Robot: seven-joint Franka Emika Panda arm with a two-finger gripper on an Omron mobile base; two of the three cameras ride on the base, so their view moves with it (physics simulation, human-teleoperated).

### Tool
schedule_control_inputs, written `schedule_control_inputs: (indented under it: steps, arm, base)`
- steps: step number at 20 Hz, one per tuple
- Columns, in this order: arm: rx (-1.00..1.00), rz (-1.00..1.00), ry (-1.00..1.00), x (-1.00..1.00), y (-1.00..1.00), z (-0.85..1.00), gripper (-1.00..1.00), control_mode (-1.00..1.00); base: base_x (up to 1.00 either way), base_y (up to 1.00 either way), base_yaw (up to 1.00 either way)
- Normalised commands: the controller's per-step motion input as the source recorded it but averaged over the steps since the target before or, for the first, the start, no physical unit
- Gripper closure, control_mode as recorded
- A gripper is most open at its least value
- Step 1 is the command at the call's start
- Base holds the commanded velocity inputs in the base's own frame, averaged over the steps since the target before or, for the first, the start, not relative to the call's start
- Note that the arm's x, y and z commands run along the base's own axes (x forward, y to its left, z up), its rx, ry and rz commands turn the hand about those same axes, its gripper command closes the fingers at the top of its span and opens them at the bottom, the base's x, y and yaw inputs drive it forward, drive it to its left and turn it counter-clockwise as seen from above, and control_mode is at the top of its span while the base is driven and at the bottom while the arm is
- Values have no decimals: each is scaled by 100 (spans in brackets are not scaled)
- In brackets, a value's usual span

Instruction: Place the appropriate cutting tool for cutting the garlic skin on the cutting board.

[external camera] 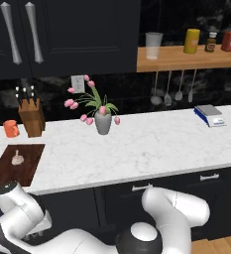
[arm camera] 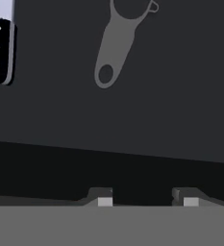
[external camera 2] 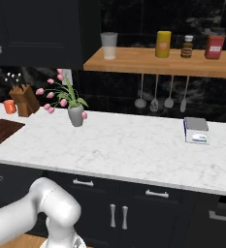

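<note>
1. Kitchen first: a white marble counter runs under dark cabinets, with a wooden shelf above it holding a cup and jars, and a vase of pink tulips near the middle.
2. Cutting board lies flat at the counter's left end, dark reddish-brown, with the garlic resting on it; a knife block stands upright just behind the board, beside an orange mug.
3. Arm bends low in front of the lower cabinets, below counter height, so the hand works down there, well apart from the board.
4. Hand view looks onto a flat dark surface, probably a drawer floor, though I cannot tell for sure.
5. Peeler lies ahead of the gripper, slightly left of its line; it is the wrong tool.
6. Knife lies far to the upper left in that view, black handle toward the hand, long axis running nearly straight away from it, blade cut off by the edge.
7. Jaws stand partly apart with nothing between the tips; my guess is the hand must shift well left before closing on the handle.
</note>
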Motion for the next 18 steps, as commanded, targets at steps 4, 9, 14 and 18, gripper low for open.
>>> schedule_control_inputs:
  steps: [4,9,14,18]
  arm:
    - [0,0,1,-69,17,-51,-100,-100]
    - [0,0,0,-55,11,-39,-100,-100]
    - [0,0,0,-43,11,-33,-100,-100]
    - [0,0,0,0,0,-1,-100,-100]
  base:
    - [0,0,0]
    - [0,0,0]
    - [0,0,0]
    - [0,0,0]
